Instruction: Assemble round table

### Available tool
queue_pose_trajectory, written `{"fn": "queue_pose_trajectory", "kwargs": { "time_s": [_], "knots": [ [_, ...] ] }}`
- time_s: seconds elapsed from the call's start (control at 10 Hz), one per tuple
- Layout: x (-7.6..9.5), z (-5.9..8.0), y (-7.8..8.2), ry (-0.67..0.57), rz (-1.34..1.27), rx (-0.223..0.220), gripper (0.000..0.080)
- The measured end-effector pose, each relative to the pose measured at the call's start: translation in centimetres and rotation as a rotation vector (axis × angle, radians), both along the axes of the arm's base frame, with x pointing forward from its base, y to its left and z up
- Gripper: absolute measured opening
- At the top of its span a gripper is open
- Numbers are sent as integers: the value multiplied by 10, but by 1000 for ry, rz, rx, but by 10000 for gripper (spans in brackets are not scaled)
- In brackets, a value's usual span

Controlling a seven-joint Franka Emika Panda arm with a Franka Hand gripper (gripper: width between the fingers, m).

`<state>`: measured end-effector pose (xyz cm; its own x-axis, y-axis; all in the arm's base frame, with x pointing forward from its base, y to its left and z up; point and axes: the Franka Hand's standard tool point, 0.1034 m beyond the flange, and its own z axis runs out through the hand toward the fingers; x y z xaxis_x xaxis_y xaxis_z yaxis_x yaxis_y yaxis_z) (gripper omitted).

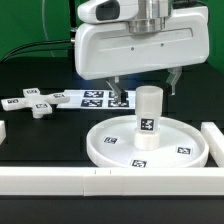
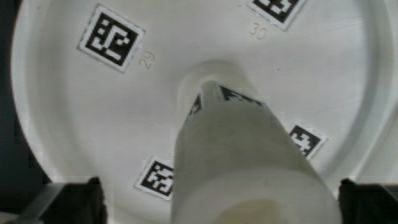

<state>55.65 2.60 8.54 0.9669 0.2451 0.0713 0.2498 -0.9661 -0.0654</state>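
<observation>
The large rimmed round disc (image 1: 110, 150) lies flat at the front of the table. The short cylindrical leg (image 1: 148, 118) stands upright at its middle. My gripper (image 1: 145, 91) is open at the height of the leg's top, one finger on either side. In the wrist view the leg (image 2: 249, 150) rises toward the camera from the disc (image 2: 71, 110). The dark fingers (image 2: 80, 200) stand apart from the leg, and the gripper (image 2: 217, 205) holds nothing. The four-armed cross-shaped foot (image 1: 35, 103) lies on the table at the exterior view's left.
The marker board (image 1: 93, 97) lies flat behind the disc. Long white bars run along the front edge (image 1: 100, 180) and at the exterior view's right (image 1: 213, 140). A small white block (image 1: 3, 130) sits at the left edge.
</observation>
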Motion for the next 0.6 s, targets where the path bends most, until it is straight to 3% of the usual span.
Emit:
{"fn": "queue_pose_trajectory", "kwargs": {
  "time_s": [0.1, 0.3, 0.6],
  "knots": [
    [0, 0, 1, 0, -2, 0, 649],
    [0, 0, 4, 0, 3, 0, 404],
    [0, 0, 4, 2, -17, 2, 406]
  ]
}}
